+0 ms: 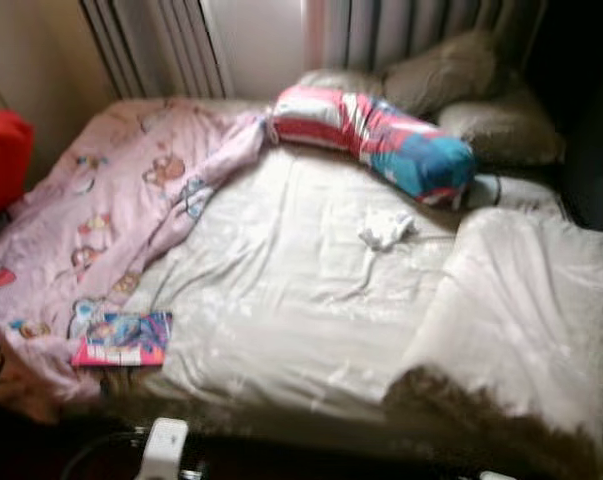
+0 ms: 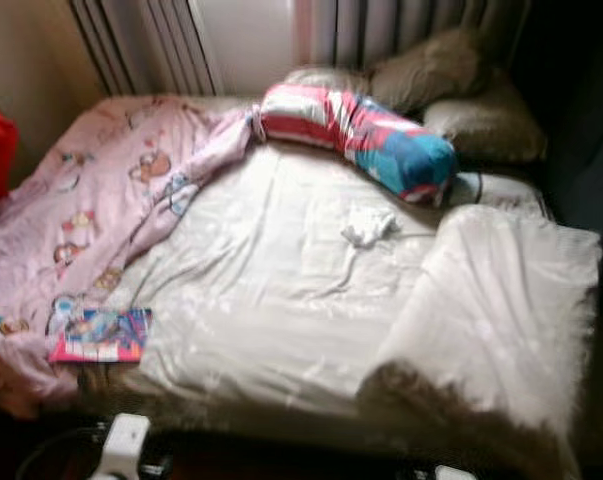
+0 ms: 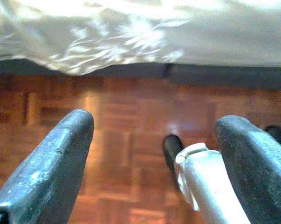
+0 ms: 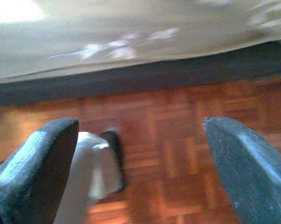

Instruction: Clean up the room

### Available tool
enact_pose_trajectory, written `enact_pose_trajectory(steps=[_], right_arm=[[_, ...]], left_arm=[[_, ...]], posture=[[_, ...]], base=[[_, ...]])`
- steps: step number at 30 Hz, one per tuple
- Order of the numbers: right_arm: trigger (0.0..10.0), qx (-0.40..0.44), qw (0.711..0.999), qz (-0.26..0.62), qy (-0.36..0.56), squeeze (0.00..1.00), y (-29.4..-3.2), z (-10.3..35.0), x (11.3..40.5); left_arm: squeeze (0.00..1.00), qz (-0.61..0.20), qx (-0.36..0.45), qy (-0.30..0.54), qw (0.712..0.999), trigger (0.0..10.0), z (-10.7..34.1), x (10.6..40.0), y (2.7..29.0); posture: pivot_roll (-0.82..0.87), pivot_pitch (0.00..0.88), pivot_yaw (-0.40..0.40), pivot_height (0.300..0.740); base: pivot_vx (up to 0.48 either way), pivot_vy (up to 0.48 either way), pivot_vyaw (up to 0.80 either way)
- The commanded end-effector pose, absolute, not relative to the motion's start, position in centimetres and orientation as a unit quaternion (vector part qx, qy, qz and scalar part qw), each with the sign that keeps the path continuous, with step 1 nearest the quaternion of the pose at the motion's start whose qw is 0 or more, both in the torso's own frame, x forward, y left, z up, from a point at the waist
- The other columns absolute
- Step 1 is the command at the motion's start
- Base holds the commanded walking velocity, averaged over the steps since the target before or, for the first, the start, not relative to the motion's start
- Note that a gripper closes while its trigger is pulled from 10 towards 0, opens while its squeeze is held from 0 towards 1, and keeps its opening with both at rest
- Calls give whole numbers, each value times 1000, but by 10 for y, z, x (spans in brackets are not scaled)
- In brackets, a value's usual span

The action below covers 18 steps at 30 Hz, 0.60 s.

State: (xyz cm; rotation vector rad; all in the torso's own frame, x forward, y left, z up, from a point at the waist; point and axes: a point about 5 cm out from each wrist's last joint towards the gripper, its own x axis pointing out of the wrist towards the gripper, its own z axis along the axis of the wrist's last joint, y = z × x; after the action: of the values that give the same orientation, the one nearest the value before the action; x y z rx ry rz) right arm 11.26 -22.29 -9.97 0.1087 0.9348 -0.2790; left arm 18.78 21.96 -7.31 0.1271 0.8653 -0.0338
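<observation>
1. White sheets cover a bed [image 1: 281, 300] that fills the head camera view, seen from its foot end, with the robot standing just short of the near edge.
2. A colourful book [image 1: 123, 339] lies flat at the near left corner of the bed, resting where the pink cartoon-print quilt [image 1: 101, 220] meets the sheet. Its long side runs roughly along the foot edge of the bed, slightly tilted.
3. A small crumpled white cloth [image 1: 385, 229] lies further up the bed, right of centre, just in front of a long red, white and blue bolster pillow [image 1: 376, 135].
4. A fluffy white blanket [image 1: 531, 310] is bunched on the right side of the bed.
5. The left gripper [image 3: 154, 154] hangs over a wooden parquet floor [image 3: 121, 121], with its two black fingers spread wide apart and holding nothing.
6. The right gripper [image 4: 140, 154] hangs the same way beside the bed's edge, its fingers also spread and empty.
7. The book appears to be the nearest loose item, and it lies forward and to the left, so the left arm is probably the closer one. That arm is already above bed height and would have to approach across the book's short side.
</observation>
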Motion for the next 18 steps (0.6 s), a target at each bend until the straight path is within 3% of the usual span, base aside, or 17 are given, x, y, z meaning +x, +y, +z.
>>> enact_pose_trajectory(steps=[1, 6, 18], right_arm=[[10000, 61, 884, -130, 444, 0, -216, -100, 115], [10000, 63, 886, -131, 440, 0, -216, -100, 116], [10000, 62, 890, -129, 434, 0, -216, -99, 117]], left_arm=[[0, -12, 76, 430, 899, 10000, -75, 181, 230], [0, -12, 76, 430, 900, 10000, -75, 180, 230], [0, -8, 74, 429, 900, 10000, -75, 180, 230]], posture=[[-65, 39, 26, 735], [-64, 38, 26, 735], [-59, 34, 19, 735]], base=[[0, -277, 0], [0, -262, 0], [0, 0, 0]])
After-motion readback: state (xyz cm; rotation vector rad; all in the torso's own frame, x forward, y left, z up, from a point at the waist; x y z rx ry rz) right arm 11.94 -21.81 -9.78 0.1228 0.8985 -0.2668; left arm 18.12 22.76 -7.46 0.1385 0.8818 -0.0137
